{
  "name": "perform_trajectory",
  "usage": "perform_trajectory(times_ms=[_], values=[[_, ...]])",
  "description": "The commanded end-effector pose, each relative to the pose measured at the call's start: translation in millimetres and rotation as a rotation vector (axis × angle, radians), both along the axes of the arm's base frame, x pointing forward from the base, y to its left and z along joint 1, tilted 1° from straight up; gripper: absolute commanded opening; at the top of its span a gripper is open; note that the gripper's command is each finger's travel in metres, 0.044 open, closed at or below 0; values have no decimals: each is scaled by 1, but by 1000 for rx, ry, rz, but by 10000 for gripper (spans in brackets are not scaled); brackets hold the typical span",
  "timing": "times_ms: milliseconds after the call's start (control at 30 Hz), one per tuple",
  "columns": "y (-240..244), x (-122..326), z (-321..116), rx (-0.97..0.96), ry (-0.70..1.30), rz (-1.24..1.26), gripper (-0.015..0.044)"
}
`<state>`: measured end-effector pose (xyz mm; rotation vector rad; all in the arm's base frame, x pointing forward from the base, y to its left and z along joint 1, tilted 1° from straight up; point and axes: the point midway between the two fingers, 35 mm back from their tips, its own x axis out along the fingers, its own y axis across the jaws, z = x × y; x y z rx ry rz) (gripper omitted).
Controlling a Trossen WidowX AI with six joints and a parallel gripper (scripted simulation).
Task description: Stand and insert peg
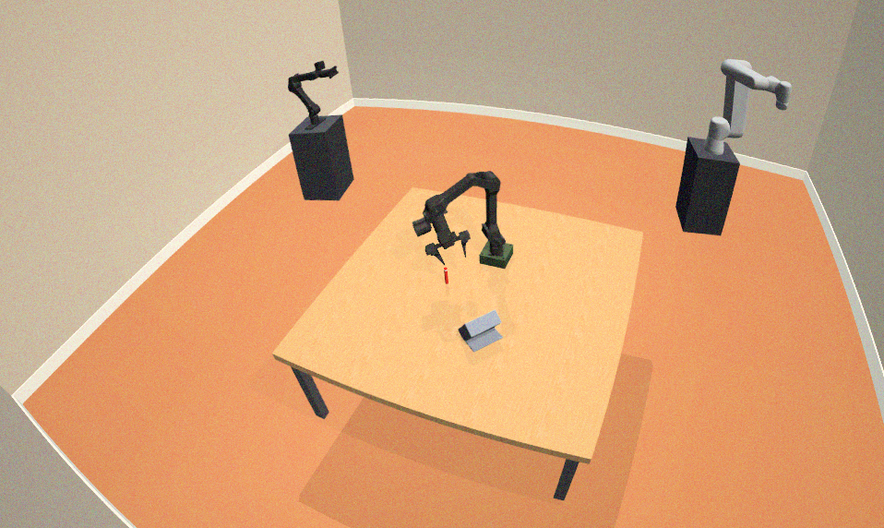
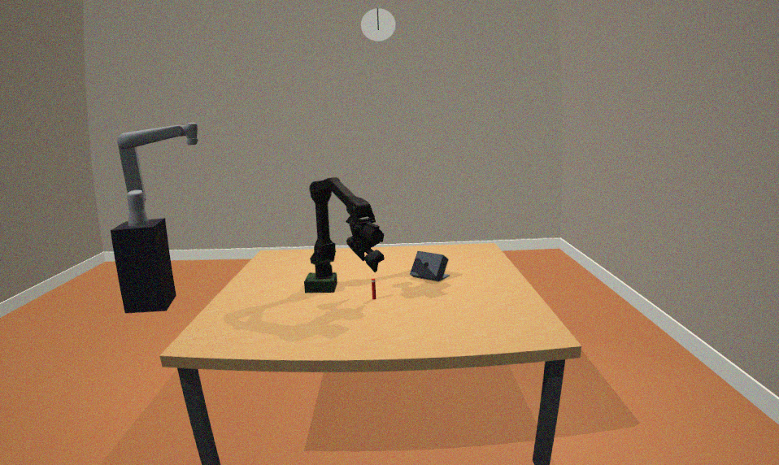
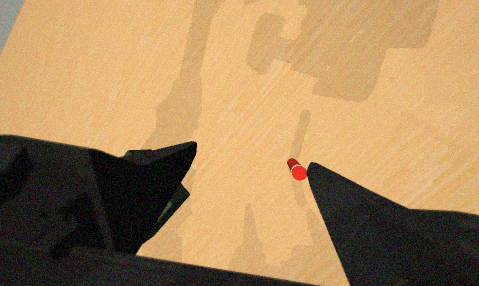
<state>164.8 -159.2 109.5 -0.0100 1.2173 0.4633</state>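
Note:
The red peg (image 1: 446, 276) (image 2: 373, 288) (image 3: 294, 166) stands upright on the table, its white-banded end up. My gripper (image 1: 454, 260) (image 3: 252, 157) is open and empty, pointing down above the peg. In the wrist view the peg's top shows between the fingertips, close beside the right one. In the exterior view the lower fingertip is a little above the peg. The sloped panel (image 1: 482, 324) (image 2: 429, 265) stands on the table; its hole (image 2: 425, 264) shows as a dark spot in the exterior view. The panel is not in the wrist view.
The table (image 1: 393, 341) (image 2: 467, 335) bears the arm's green base (image 1: 495, 256) (image 2: 320, 283) beside the peg. Two other arms stand on dark pedestals (image 1: 321, 161) (image 1: 708, 190) off the table. Shadows of the arm lie on the table top.

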Motion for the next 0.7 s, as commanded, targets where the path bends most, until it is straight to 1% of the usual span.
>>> perform_trajectory(times_ms=[0,333,667], values=[[-8,3,0,-90,84,-14,440],[-29,13,5,-334,251,-95,440],[-31,14,6,-351,259,-102,440]])
